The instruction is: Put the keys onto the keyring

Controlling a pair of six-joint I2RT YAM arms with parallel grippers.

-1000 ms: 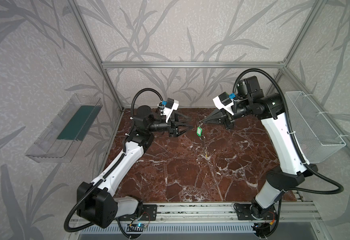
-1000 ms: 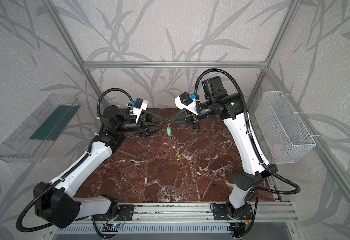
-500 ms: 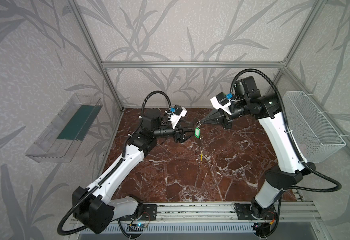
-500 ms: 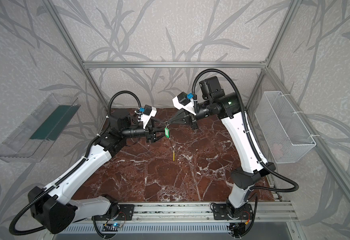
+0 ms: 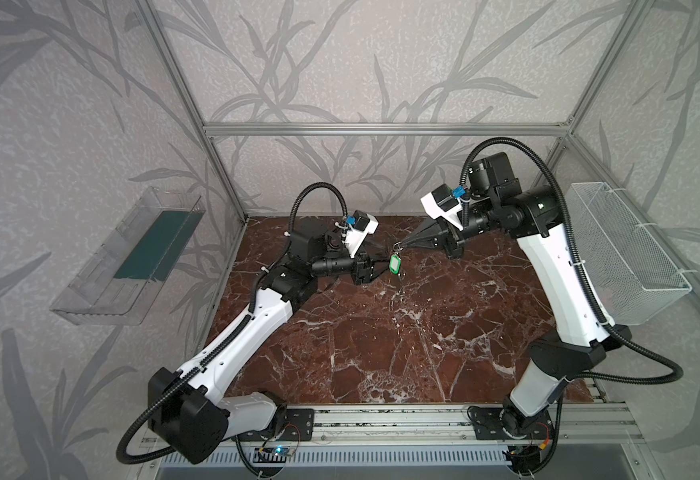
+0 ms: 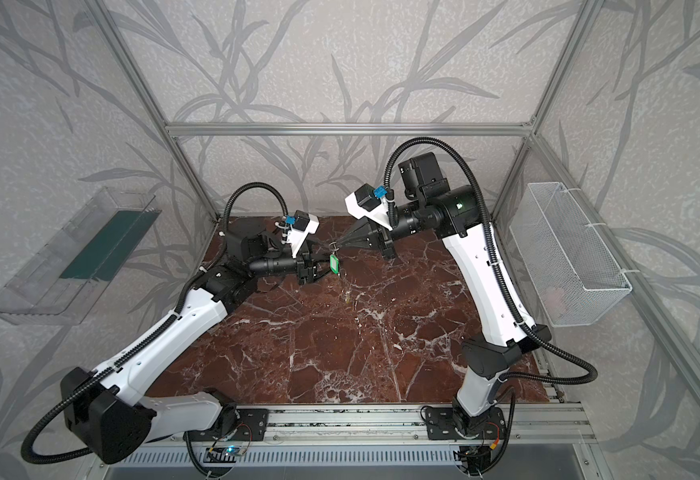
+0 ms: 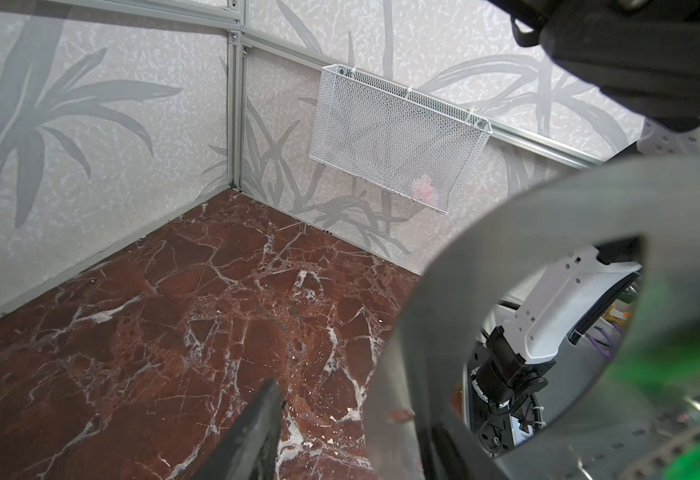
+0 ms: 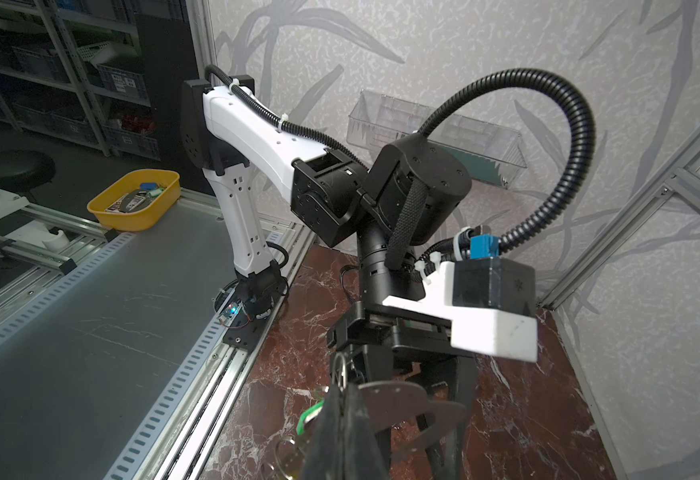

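Keyring (image 8: 398,392): thin stiff metal plate, likely light and slippery; pinch flat faces. Right hand (image 8: 342,401) clamps its edge; left hand (image 5: 381,266) part-open alongside.

Left gripper (image 5: 384,265) reaching inward, jaws standing apart, right gripper (image 5: 403,245) pointing toward it (jaws pressing shut), tips nearly meeting

Right hand (image 5: 403,245) pinches the green-tagged key (image 5: 394,264) just beside left hand (image 5: 382,264)
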